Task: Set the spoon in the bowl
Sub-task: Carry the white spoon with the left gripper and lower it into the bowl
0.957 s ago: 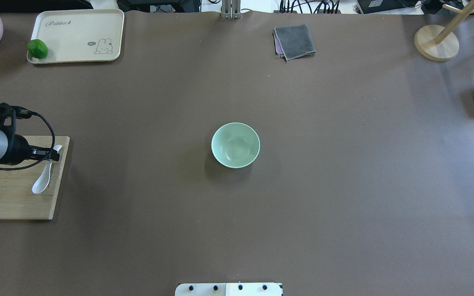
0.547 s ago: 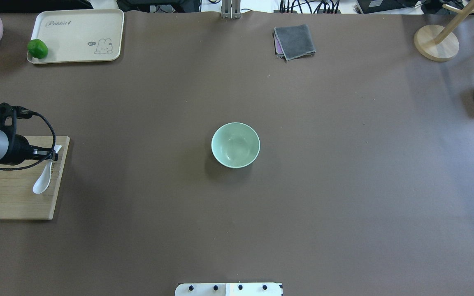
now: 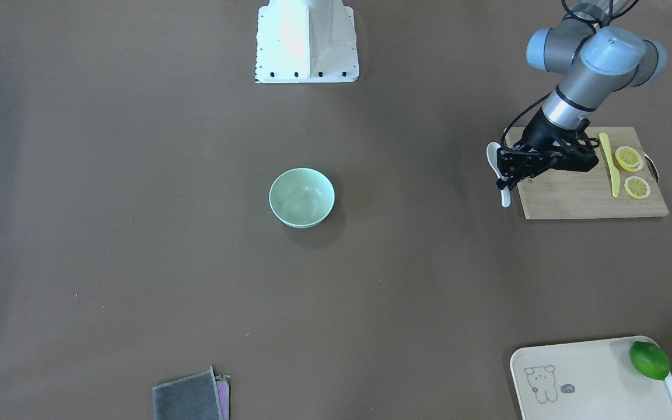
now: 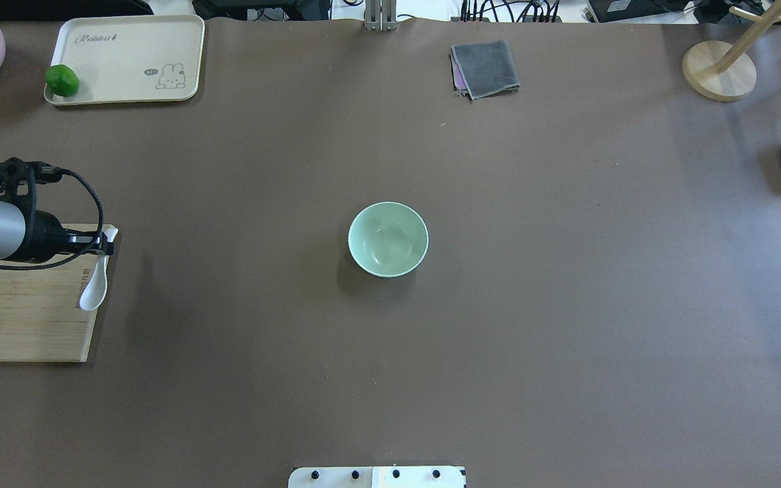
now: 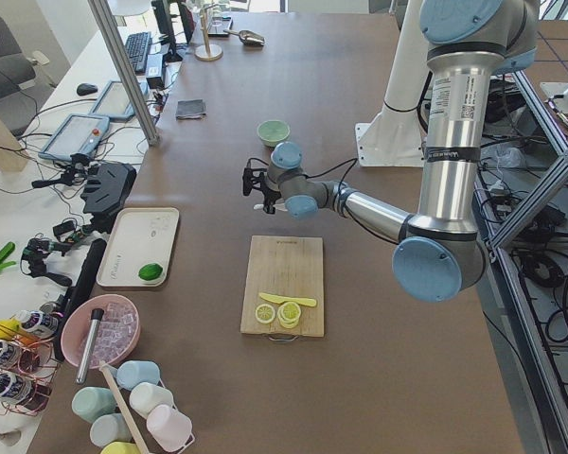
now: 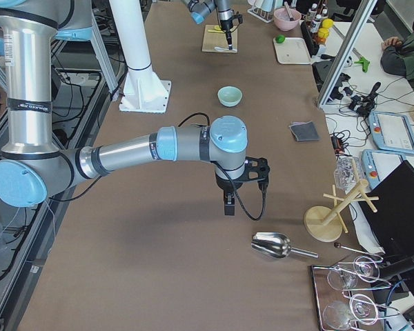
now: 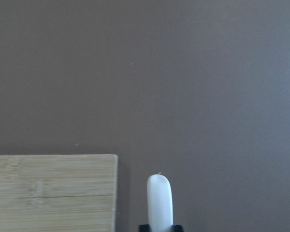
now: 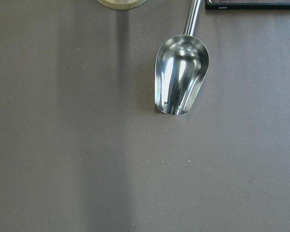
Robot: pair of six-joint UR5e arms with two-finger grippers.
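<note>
left gripper point(image 4: 100, 242): clamped tight on the spoon point(image 4: 93, 290), near its handle end | spoon: scoop pokes out past the fingers toward the robot, over the cutting board point(image 4: 24, 318) edge, well apart from the bowl point(image 4: 388, 239) | right gripper point(image 6: 228, 207): honestly can't tell how far open

1. Bright, even overhead light; a soft shadow spreads beside the bowl point(image 4: 388, 238), well away from the left gripper point(image 4: 103, 244).
2. The spoon point(image 7: 160, 200) it pinches looks slightly blurred close-up.
3. Glare streaks the metal scoop point(image 8: 181, 72).
</note>
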